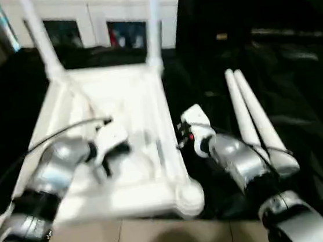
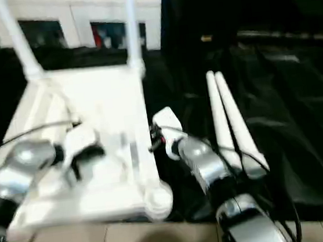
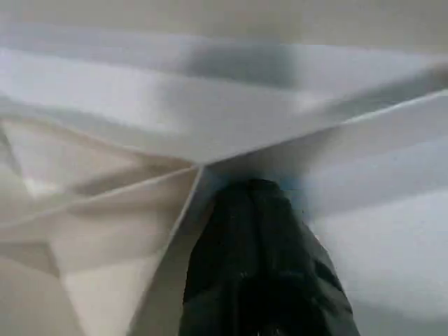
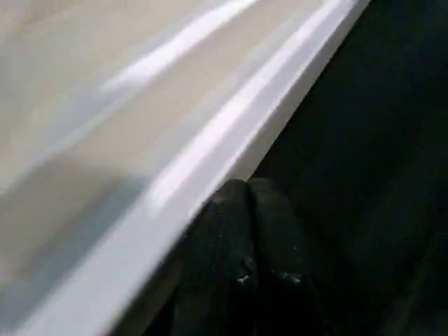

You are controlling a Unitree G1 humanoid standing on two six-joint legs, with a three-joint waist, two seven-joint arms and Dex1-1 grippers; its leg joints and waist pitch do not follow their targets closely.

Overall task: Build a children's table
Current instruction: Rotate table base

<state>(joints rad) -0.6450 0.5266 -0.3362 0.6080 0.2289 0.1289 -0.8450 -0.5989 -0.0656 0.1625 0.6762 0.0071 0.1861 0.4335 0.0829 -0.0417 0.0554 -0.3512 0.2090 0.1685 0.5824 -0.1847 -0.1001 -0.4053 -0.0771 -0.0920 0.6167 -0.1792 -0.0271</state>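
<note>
Children's table point(image 1: 113, 103), white plastic, lies upside down on the black-draped worktop point(image 1: 297, 82) so we can socket legs; our left hand point(image 1: 105, 162) and right hand point(image 1: 182, 137), both closed empty, shift it.

We see the upturned white plastic children's table point(image 1: 119, 155) on the black-draped tabletop point(image 1: 299, 99), two loose white tapered tube legs point(image 1: 255, 122) right of it, a white glass-door cabinet point(image 1: 98, 23) behind.

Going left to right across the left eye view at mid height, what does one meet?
Left end effector over the upturned tabletop → tabletop's right rim → right end effector just outside that rim → two loose white legs lying side by side on the black cloth.
</note>
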